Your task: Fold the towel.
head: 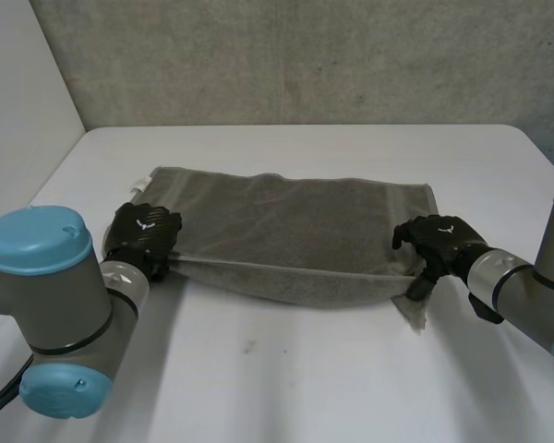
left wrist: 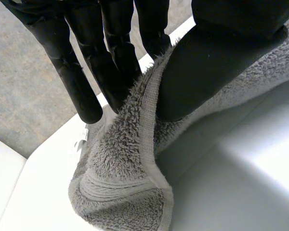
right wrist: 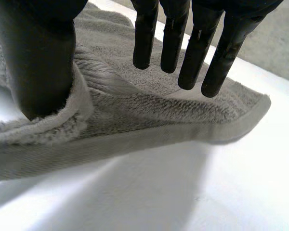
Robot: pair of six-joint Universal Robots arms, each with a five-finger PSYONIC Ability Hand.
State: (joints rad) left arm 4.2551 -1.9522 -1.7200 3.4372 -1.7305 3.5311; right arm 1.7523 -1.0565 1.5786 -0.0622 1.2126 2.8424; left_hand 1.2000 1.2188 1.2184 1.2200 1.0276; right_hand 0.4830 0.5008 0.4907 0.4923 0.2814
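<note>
A grey towel (head: 286,231) lies across the middle of the white table (head: 305,378), its near edge raised and stretched between both hands. My left hand (head: 143,235) is at the towel's near left corner. In the left wrist view the thumb (left wrist: 207,72) presses the towel's hem (left wrist: 125,183) against the fingers (left wrist: 86,72) behind it. My right hand (head: 439,242) is at the near right corner. In the right wrist view its fingers (right wrist: 183,43) stand straight above the towel (right wrist: 159,120), apart from it, while the thumb (right wrist: 43,62) still rests on the raised edge.
A grey wall (head: 305,55) rises behind the table's far edge. My left arm (head: 46,305) fills the near left and my right arm (head: 526,286) comes in from the right. Bare table lies in front of the towel.
</note>
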